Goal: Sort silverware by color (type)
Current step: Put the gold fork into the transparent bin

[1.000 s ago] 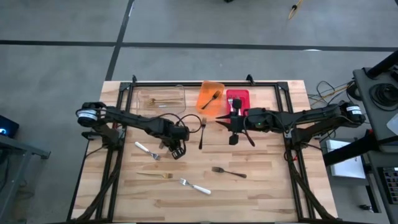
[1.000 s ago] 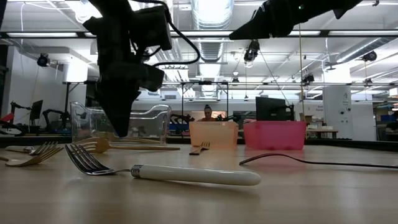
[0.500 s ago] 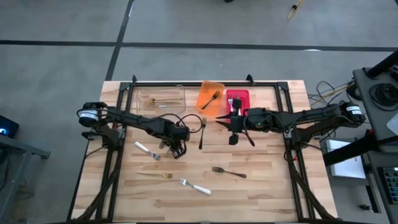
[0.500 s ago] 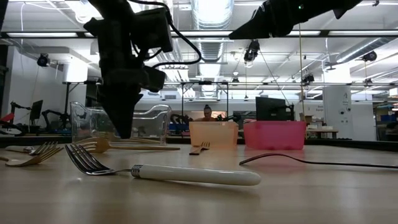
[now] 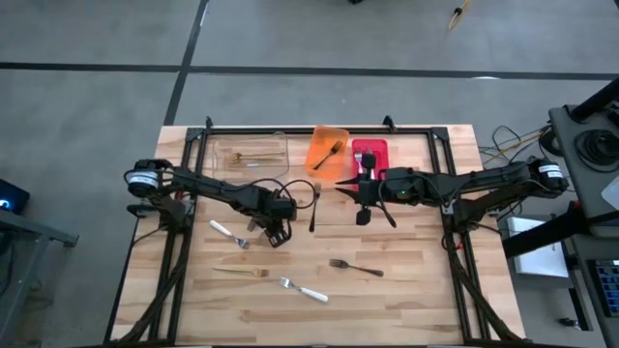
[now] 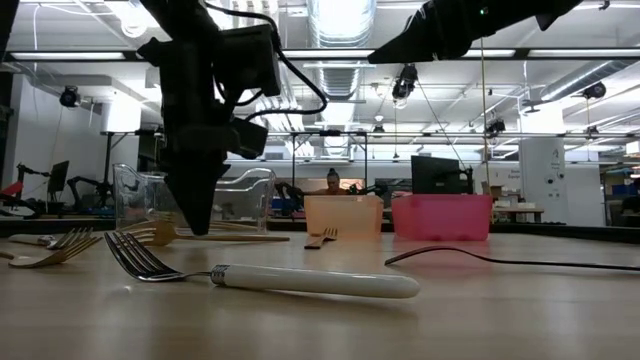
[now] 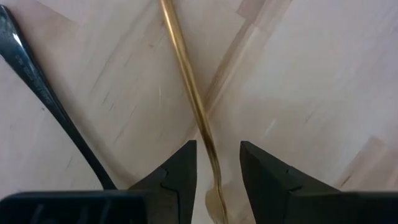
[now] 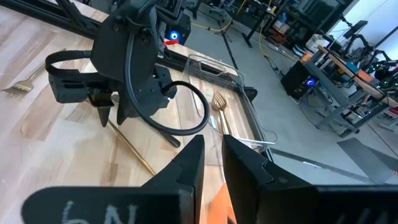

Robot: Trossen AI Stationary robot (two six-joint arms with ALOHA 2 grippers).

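A gold utensil point(image 7: 185, 68) lies flat on the wooden table, its slim handle point(image 8: 134, 149) running between the fingers of my left gripper point(image 7: 217, 149). That gripper point(image 5: 274, 232) points straight down left of the table's centre. It is open, with one finger on either side of the handle and its tips just above the wood point(image 6: 200, 228). A black utensil point(image 7: 37, 87) lies beside the gold one. My right gripper point(image 5: 341, 189) hangs high over the middle near the bins, nearly level. Its fingers point(image 8: 186, 163) stand a narrow gap apart with nothing between them.
A clear bin point(image 5: 250, 153) with a gold fork, an orange bin point(image 5: 327, 152) with a black fork and a red bin point(image 5: 369, 155) stand along the far edge. Loose on the table lie a dark fork point(image 5: 314, 205), a black fork point(image 5: 355, 266), a gold fork point(image 5: 247, 273) and two pale-handled silver forks point(image 5: 229, 235) point(image 5: 305, 290).
My left gripper has sunk a little toward the table, over the gold utensil, still pointing down. The silverware lies where it was.
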